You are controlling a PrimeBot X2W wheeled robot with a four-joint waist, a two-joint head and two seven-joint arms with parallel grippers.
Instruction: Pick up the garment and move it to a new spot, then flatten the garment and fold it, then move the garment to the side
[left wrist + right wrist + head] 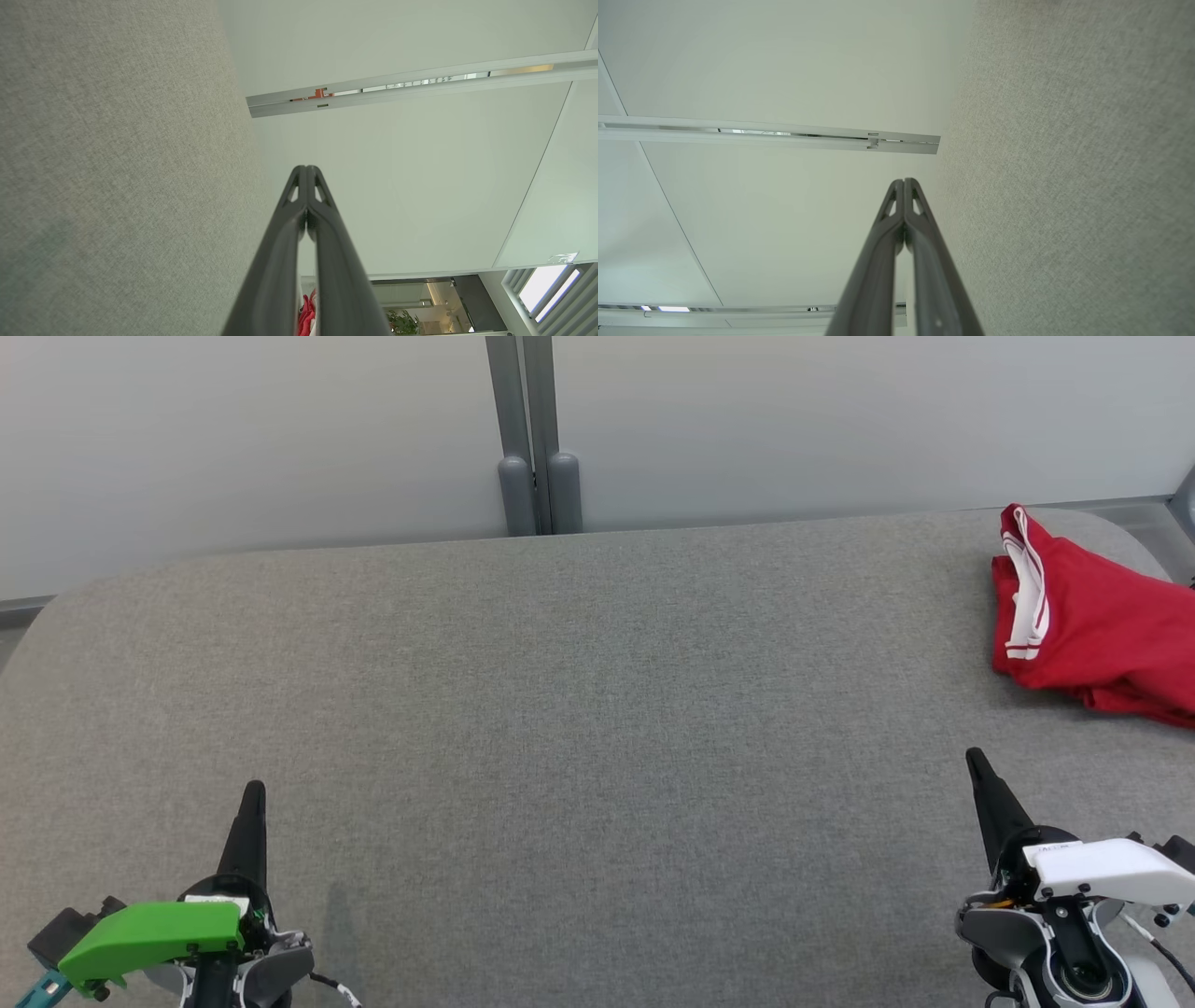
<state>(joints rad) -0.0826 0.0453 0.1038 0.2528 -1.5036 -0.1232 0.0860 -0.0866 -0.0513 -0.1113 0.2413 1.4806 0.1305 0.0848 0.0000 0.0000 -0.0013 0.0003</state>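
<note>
A red garment with white trim lies bunched at the far right of the grey fabric table, running off the head view's right edge. A sliver of the red garment peeks between my left fingers in the left wrist view. My left gripper rests at the lower left, shut with nothing in it, its tips pressed together. My right gripper sits at the lower right, shut and empty, tips touching. It is below and a little left of the garment, apart from it.
Pale wall panels stand right behind the table's far edge, with a grey double post at the middle. The table's corners are rounded at far left and far right.
</note>
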